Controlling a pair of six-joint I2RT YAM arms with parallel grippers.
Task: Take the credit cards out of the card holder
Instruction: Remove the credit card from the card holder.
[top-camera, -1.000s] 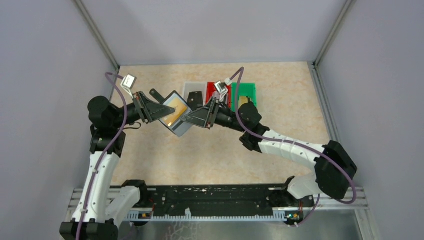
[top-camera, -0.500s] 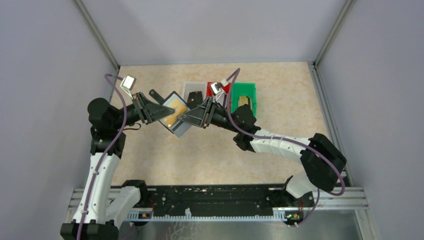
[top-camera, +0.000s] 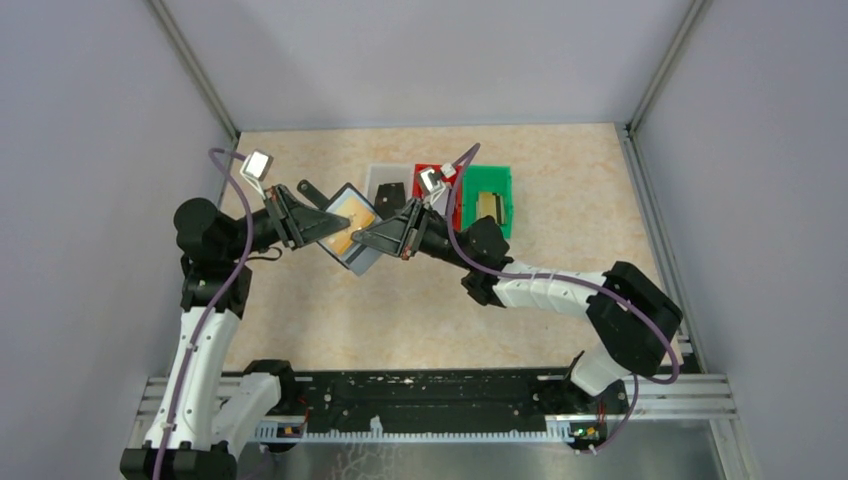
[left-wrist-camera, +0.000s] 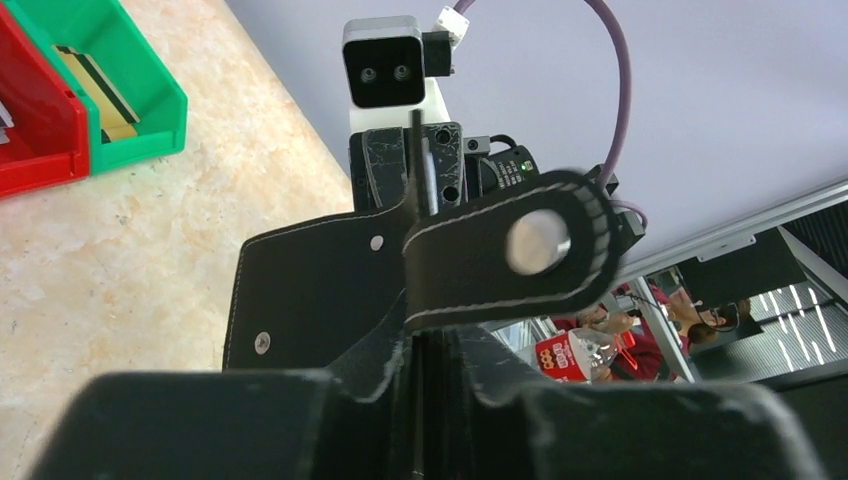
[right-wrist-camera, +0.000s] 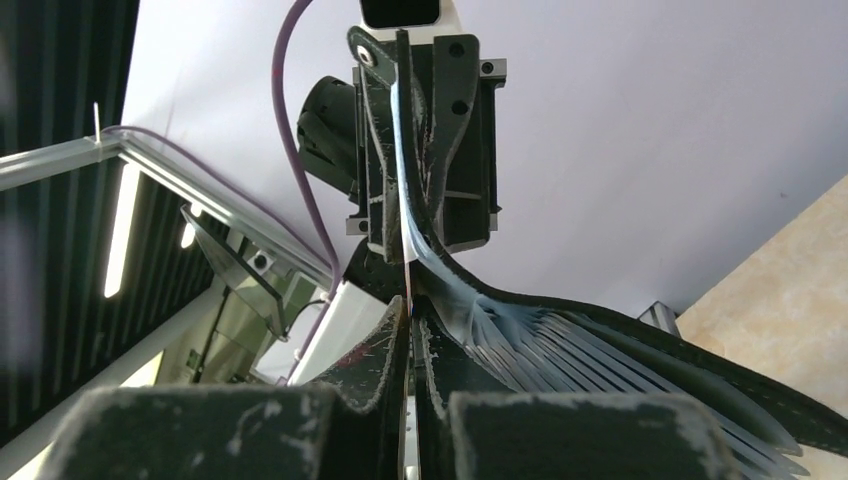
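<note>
We see a beige speckled stone-look worktop (top-camera: 560, 280), boxed in on three sides by plain pale lilac-grey walls (top-camera: 430, 60). Aluminium posts (top-camera: 198, 72) run up the back corners. A black slotted rail (top-camera: 430, 395) on a metal frame runs along the near edge and carries both arm bases. Purple cables (left-wrist-camera: 626, 90) loop over the arms.

At back centre of the worktop three small bins sit side by side: white bin (top-camera: 378, 172), red bin (top-camera: 421, 172), green bin (top-camera: 487, 172). A gold-tan striped card (top-camera: 488, 205) lies in the green one.

The card holder (top-camera: 360, 260) is off the worktop, held in the air between the two arms just in front of the white bin, opened out. A gold-tan credit card (top-camera: 350, 225) shows face-up in it.

The left end effector (top-camera: 328, 222) is clamped on the holder's black outer flap. In the left wrist view the stitched flap (left-wrist-camera: 310, 290) runs into the closed fingers, and the strap tab (left-wrist-camera: 500, 265) with its silver snap sticks out sideways.

The right end effector (top-camera: 362, 238) has its fingers pressed together at the opposite edge, beside the fanned pale blue-grey pockets (right-wrist-camera: 570, 345). A thin pale edge runs into the slit between them; we cannot tell whether it is a card or a panel.

For writing, a red item (left-wrist-camera: 572, 352) outside the enclosure in the left wrist view carries white print, too blurred to read.
</note>
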